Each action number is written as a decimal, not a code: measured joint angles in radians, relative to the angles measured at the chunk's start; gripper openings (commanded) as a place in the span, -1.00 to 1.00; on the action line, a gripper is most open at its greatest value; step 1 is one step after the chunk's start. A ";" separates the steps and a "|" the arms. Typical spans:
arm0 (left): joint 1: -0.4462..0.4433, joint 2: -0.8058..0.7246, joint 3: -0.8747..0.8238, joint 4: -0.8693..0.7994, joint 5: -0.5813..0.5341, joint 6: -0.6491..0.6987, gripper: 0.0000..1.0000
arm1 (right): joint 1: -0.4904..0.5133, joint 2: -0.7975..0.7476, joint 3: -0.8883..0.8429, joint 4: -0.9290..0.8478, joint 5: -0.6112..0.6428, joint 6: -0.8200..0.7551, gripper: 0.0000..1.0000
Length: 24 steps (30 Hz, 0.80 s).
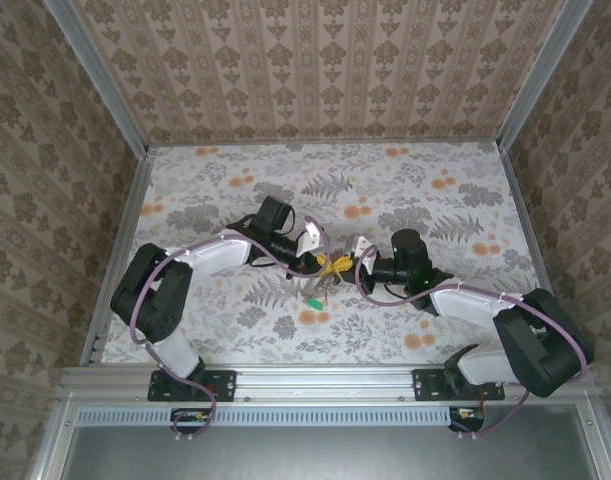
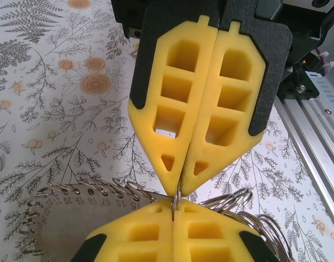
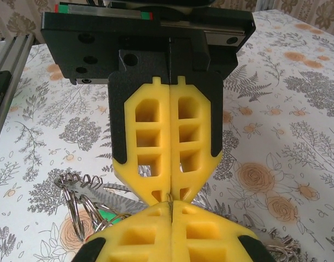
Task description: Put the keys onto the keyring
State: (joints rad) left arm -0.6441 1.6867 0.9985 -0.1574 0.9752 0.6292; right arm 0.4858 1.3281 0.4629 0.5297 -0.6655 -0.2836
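The left gripper [image 2: 173, 214] is fully closed, its yellow fingers pressed flat together. It meets the right gripper [image 2: 181, 183] tip to tip above the middle of the floral table [image 2: 57, 109], and that gripper is closed tight as well. A thin wire ring [image 2: 177, 197] runs between the two pairs of tips, pinched by each gripper. In the left wrist view the keyring [image 2: 68, 218] sits just beside the left gripper's fingers. It is a flat tan round whose edge carries printed numbers and a close fringe of small silvery wire loops. More silvery loops [image 2: 248, 210] bunch on the other side of the fingers. In the right wrist view a serrated grey key blade [image 3: 120, 201] and a green key head [image 3: 105, 218] lie below the meeting tips, beside a fan of loops. Whether they hang from the keyring I cannot tell.
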 measured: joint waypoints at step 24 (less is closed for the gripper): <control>0.006 -0.161 -0.084 0.071 -0.109 -0.003 -1.00 | 0.050 -0.083 0.091 -0.240 0.190 -0.189 -0.43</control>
State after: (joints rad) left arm -0.6380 1.5257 0.9150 -0.0864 0.8661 0.6262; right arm 0.5362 1.2453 0.5537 0.2897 -0.4751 -0.4728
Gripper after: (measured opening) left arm 0.042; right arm 0.291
